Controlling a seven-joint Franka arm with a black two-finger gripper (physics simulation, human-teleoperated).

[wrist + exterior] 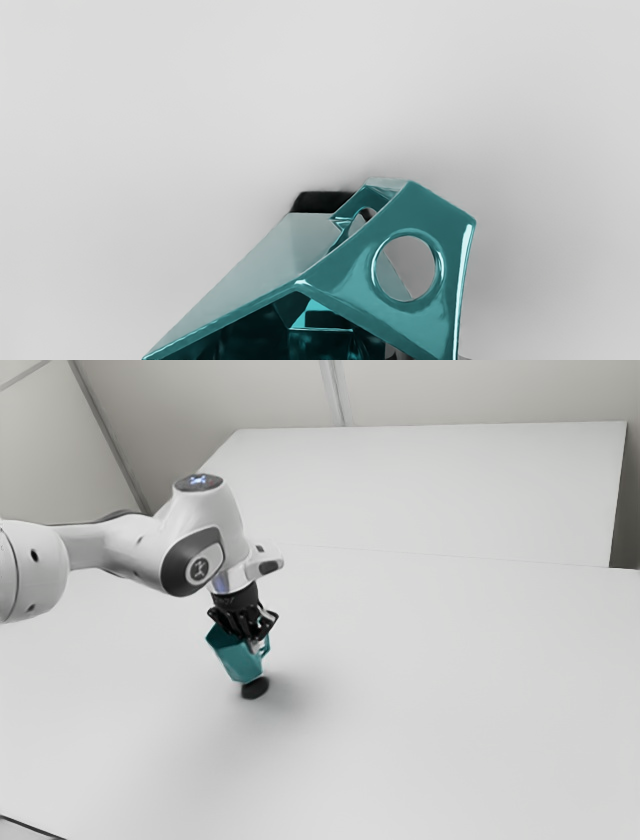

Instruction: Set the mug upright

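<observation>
While the mug (237, 657) leans, mouth-up, toward the exterior view's left, it's not upright
gripper (256, 636) is right at it, probably steadying that tilt, can't tell if it's pinching; black piece (255, 688) underneath

White glossy arm shell (215, 515), rounded casings. Round badge (199, 569), pale emblem on dark grey oval cover (178, 572). Above badge: dark cap (198, 482), blue-lit marking. Far along arm from badge: bulky white joint (30, 575), small dark screw recesses. Below badge: black tool (243, 626), angular linkage. Beside badge: white protruding block (264, 565), grey inset.
</observation>
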